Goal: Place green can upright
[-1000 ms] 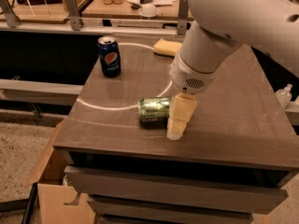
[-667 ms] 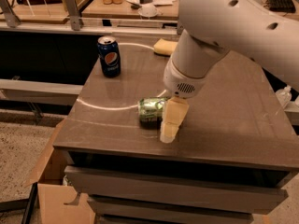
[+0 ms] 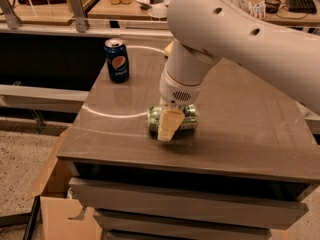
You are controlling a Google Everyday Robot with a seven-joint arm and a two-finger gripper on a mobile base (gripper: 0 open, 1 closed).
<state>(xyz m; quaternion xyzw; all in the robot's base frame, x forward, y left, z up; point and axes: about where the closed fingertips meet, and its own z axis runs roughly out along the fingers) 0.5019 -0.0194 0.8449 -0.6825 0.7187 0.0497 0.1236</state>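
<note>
The green can (image 3: 153, 119) lies on its side near the front middle of the dark table (image 3: 240, 119), its long axis running left to right. My gripper (image 3: 170, 122) hangs straight down over the can's middle and straddles it. The cream near finger (image 3: 168, 125) stands in front of the can and covers its centre; the far finger is hidden behind the can. The gripper is open around the can, which rests on the table. The big white arm covers the table behind it.
A dark blue Pepsi can (image 3: 116, 60) stands upright at the table's back left. A yellow object (image 3: 168, 48) peeks out behind the arm. The front table edge lies just below the green can. A cardboard box (image 3: 55, 211) sits on the floor at lower left.
My gripper has moved left, from beside the can's right end to over its middle, with the near finger now in front of it. The can has not moved.
</note>
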